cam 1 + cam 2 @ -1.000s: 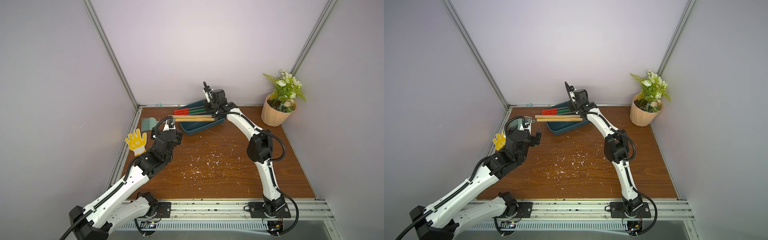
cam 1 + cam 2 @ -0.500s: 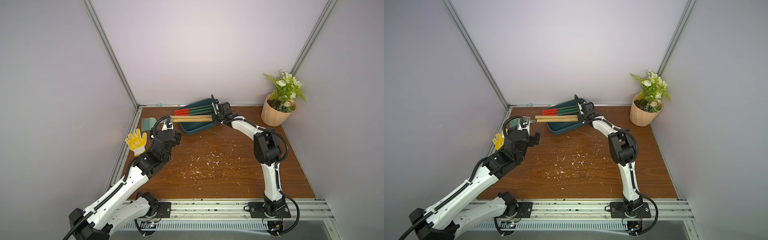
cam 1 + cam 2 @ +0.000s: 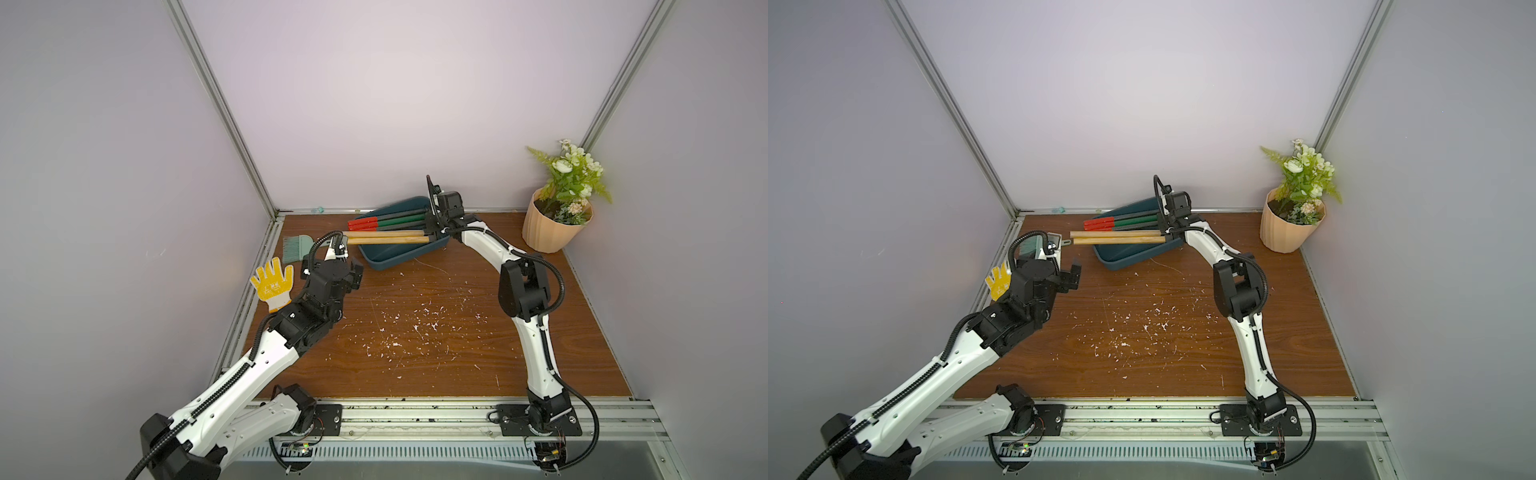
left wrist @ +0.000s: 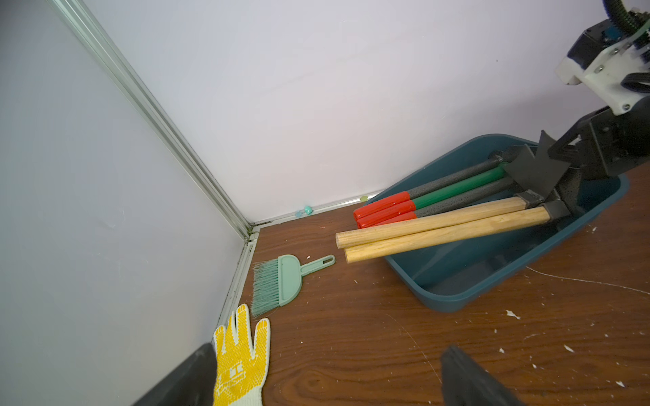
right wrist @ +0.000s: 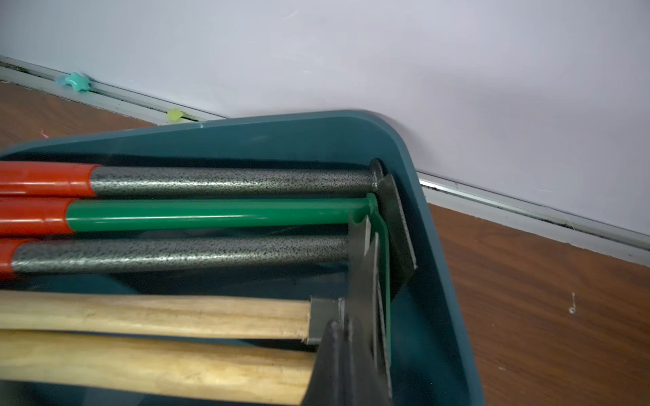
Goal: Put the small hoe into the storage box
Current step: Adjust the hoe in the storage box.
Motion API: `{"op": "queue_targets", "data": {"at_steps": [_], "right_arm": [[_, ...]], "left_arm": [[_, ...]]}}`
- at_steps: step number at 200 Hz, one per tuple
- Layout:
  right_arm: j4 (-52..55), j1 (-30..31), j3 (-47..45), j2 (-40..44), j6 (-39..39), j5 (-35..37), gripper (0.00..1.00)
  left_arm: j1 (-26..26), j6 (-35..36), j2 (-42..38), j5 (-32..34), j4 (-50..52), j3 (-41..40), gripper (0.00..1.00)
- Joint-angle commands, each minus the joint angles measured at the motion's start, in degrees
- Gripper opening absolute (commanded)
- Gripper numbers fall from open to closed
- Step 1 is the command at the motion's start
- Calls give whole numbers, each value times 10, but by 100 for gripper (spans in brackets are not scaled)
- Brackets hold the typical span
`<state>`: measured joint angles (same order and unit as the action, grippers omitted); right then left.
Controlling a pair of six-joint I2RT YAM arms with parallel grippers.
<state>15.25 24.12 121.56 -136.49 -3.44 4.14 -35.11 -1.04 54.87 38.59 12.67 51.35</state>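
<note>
— At the head end of the storage box [image 3: 388, 262], what is the right gripper [image 3: 433, 235] doing?

— Its jaws are pressed fully together, tips pointing down among the dark metal tool heads. I cannot tell whether a blade edge is nipped between them. The right wrist view shows only the closed tips hard against the head of the nearer wooden-handled tool.

— Is that tool the small hoe?

— I judge so, though nothing settles it. The small hoe [image 3: 386, 240] already lies in the box. Its head is down at the box's right-hand end, by the gripper. A second wooden-handled tool [image 3: 386, 233] lies just beside it, and three red-gripped tools [image 3: 390, 218] lie farther back.

— Which way does it run from the gripper?

— Straight out to the robot's left. Its long axis crosses the table [image 3: 415, 353] from side to side, roughly along the back wall. The shaft passes over the box's left rim and the free end overhangs the wood.

— Which arm is nearer?

— The right one, at the head, touching it or just beside it. The left gripper [image 3: 331, 267] stands wide open and empty over the table, just short of the overhanging handle ends. A yellow glove [image 3: 272, 282] and a green brush [image 3: 297, 245] lie on its outer side.

— So what does the next move turn on?

— On that axis, I think. The right tips should back off upward, away from the shaft, so the head is not dragged. A push along the handle would best come from the left arm, since the free end points at it.
</note>
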Motion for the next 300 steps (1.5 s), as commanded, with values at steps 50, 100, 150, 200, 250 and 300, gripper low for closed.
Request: {"op": "queue_targets", "data": {"at_steps": [50,100,150,200,250,300], "right_arm": [[39,-23,157,-85,-9,-27,0],[21,-41,232,-149,-19,-58,0],[-60,-50,242,-175,-15,-110,0],[-98,-52,255,-187,2,-159,0],[-78,-52,252,-155,16,-220,0],[-46,-27,248,-156,31,-293,0]], "left_arm": [[20,-3,8,0,-4,9,100],[25,-4,21,-5,-5,9,100],[31,-3,45,-13,-4,18,100],[35,1,74,-19,-5,31,100],[37,0,88,-29,-16,31,100],[41,-12,87,-40,-22,24,100]]}}
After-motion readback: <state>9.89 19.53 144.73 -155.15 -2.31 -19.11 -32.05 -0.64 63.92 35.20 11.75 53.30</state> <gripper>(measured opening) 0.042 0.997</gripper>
